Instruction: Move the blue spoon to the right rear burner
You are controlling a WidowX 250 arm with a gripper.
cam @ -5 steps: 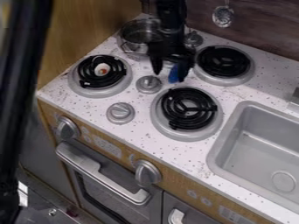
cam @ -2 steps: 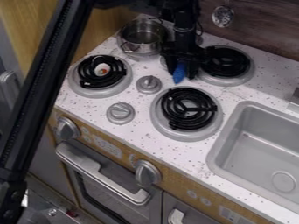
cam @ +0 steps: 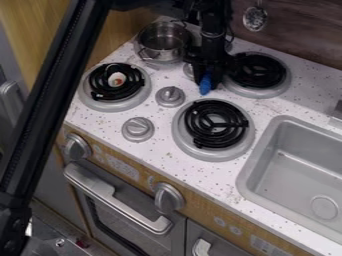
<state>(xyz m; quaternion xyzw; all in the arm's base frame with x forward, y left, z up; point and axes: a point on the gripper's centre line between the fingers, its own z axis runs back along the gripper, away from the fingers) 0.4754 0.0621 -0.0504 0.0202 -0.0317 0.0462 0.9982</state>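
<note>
Looking at the blue spoon (cam: 206,86) in the upper middle of the frame, poking out below the black gripper (cam: 208,78), between the metal pot (cam: 159,54) towards the upper left and the right rear burner (cam: 259,75) towards the upper right. Seeing a short blue end there, but not managing to tell handle from bowl. Not being able to tell the claw's state either, whether released, clenched or grasping the spoon.

Judging from the look of the blue part, expecting something light and stiff, probably plastic: hardly bending under a squeeze, hardly straining the arm, and not likely breaking in a small drop. Expecting a smooth, slightly slippery surface, so counting on rolling or swivelling under a loose or off-centre pinch. Favouring a hold across the narrow width, close to the balance point, rather than out at the tip; pinching firmly but without crushing. Allowing for some drooping at the heavier end during a lift. Aiming to be setting the spoon flat across the black coils, lowering gently, and watching for tipping or sliding on the uneven rings.
</note>
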